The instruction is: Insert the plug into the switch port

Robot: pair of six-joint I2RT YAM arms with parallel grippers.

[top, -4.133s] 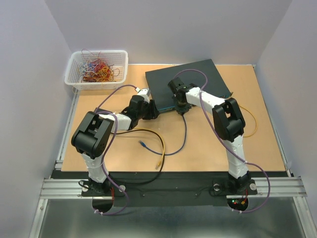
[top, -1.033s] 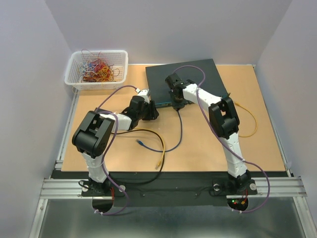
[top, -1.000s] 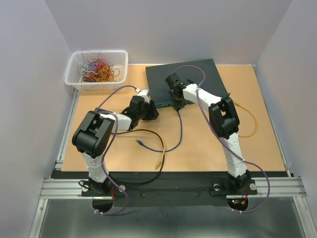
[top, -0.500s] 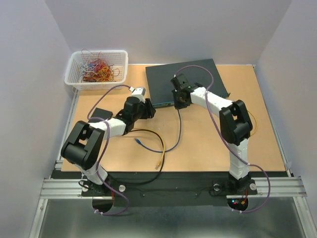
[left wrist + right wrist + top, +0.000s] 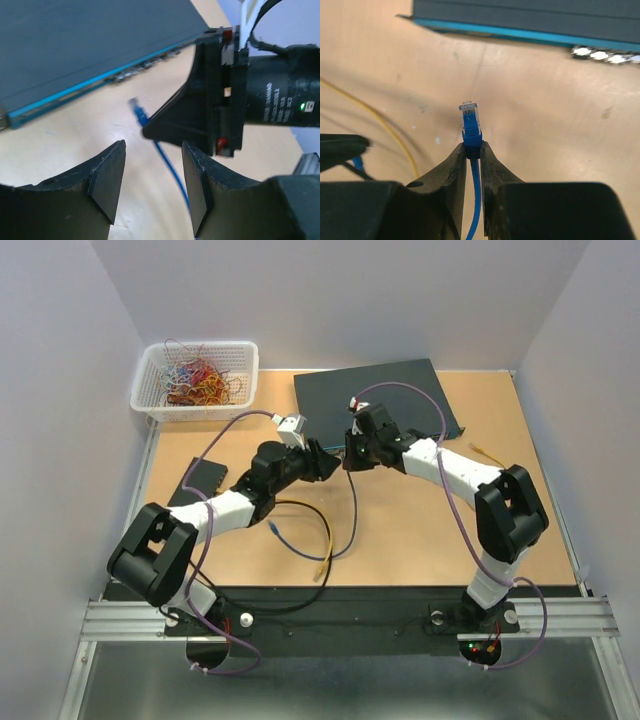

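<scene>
A dark slate-grey flat metal network switch [image 5: 378, 392] with a bright teal-blue front strip lies on the pale tan wooden bench [image 5: 400, 540]. In front of the switch, a clear-tipped blue cable plug [image 5: 470, 116] trails blue cord, and a thin yellow cable [image 5: 328, 535] curls nearby. Left of the switch, a white plastic mesh basket [image 5: 200, 410] holds tangled red, yellow, blue and purple wires [image 5: 200, 375].

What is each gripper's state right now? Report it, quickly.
Left gripper: open, holding nothing.
Right gripper: closed on the blue Ethernet plug.
</scene>
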